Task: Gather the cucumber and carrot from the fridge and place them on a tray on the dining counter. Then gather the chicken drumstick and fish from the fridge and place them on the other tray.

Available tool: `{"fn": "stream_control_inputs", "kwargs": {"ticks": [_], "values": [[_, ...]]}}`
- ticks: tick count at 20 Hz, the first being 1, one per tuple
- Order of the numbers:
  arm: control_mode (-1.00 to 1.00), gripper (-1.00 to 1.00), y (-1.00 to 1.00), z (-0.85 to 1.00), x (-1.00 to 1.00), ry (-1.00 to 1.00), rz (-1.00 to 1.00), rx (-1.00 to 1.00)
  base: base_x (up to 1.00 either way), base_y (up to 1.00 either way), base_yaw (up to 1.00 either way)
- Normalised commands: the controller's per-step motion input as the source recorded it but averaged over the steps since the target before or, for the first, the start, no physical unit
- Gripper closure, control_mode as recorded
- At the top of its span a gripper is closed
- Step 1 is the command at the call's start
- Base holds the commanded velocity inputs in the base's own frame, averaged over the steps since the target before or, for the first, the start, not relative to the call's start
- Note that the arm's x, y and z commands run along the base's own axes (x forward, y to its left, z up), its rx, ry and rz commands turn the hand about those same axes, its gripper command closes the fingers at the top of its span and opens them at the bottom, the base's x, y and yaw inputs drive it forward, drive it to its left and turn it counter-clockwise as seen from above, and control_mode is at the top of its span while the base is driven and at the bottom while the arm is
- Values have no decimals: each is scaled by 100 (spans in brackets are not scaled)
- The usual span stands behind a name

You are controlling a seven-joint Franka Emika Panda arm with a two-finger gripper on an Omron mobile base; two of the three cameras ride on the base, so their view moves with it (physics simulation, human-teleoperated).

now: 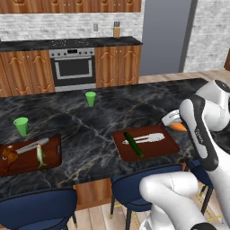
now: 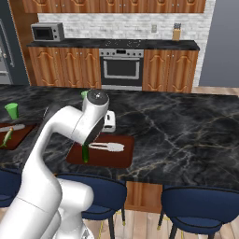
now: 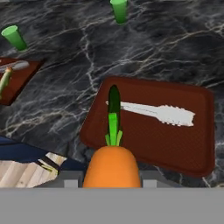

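My gripper (image 1: 174,122) is shut on the orange carrot (image 1: 179,127), which hangs just right of the near brown tray (image 1: 166,146) on the dark marble dining counter (image 1: 90,126). In the hand view the carrot (image 3: 112,168) sits between my fingertips, its green top pointing toward the tray (image 3: 183,144). The dark green cucumber (image 1: 133,144) lies on this tray beside white tongs (image 1: 150,138). The cucumber (image 3: 114,99) lies directly beyond the carrot's top. On the left tray (image 1: 54,157) lie the chicken drumstick (image 1: 9,155) and the fish (image 1: 40,155).
Two green cups (image 1: 90,99) (image 1: 21,126) stand on the counter behind the trays. Blue stools (image 1: 38,209) (image 1: 130,182) line the counter's near edge. A silver utensil (image 1: 32,146) lies on the left tray. Oven and wooden cabinets (image 1: 72,67) stand along the back wall.
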Motion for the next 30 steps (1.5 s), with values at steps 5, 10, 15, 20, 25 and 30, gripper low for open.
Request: {"fn": "stream_control_inputs", "kwargs": {"ticks": [5, 10, 15, 20, 25, 30], "values": [[-100, 100, -28, -48, 21, 0, 1, -9, 0, 0, 0], [-100, 100, -5, -37, 29, 7, 0, -6, 0, 0, 0], [-100, 100, 0, -35, 27, 13, 0, -1, 0, 0, 0], [-100, 100, 0, -36, 30, 10, 0, -1, 0, 0, 0], [-100, 100, 0, -37, 29, 7, 0, -2, 0, 0, 0], [-100, 100, 0, -31, 21, 5, 0, -2, 0, 0, 0]]}}
